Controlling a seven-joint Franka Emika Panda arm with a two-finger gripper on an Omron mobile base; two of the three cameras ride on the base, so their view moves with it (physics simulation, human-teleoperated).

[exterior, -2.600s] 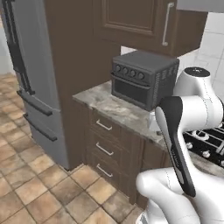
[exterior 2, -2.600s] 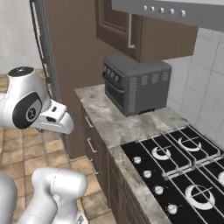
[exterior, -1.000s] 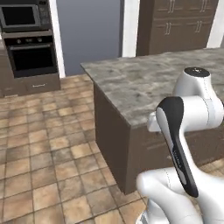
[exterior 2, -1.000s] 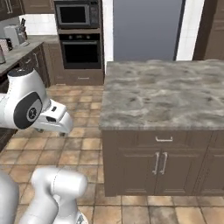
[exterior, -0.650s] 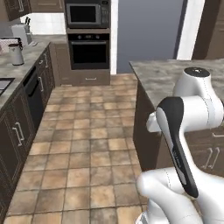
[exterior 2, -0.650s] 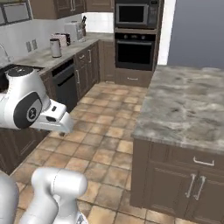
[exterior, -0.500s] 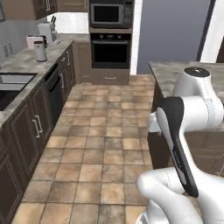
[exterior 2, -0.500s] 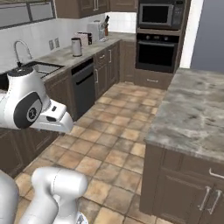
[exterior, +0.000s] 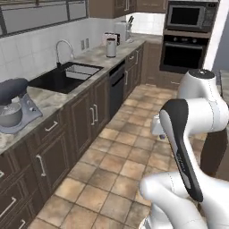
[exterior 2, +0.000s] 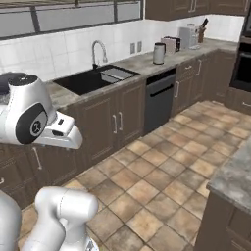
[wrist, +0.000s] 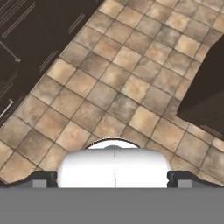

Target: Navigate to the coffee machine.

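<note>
Grey-speckled stone worktop (exterior: 53, 96) runs from a stand mixer (exterior: 12, 105) past the sink (exterior: 67, 76) to the coffee machine (exterior 2: 187, 36), boxy and light grey, at the far end near the wall ovens. The approach looks midway; the base must next drive up the tiled aisle. No lettering is legible. Whether the fingers are apart, I cannot tell.

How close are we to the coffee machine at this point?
Done: the base faces along the counter run with the sink. In hand: the coffee machine is in sight at the counter's far end, near the wall oven. Left: cross the open tile floor past the dishwasher and stop before it.
</note>
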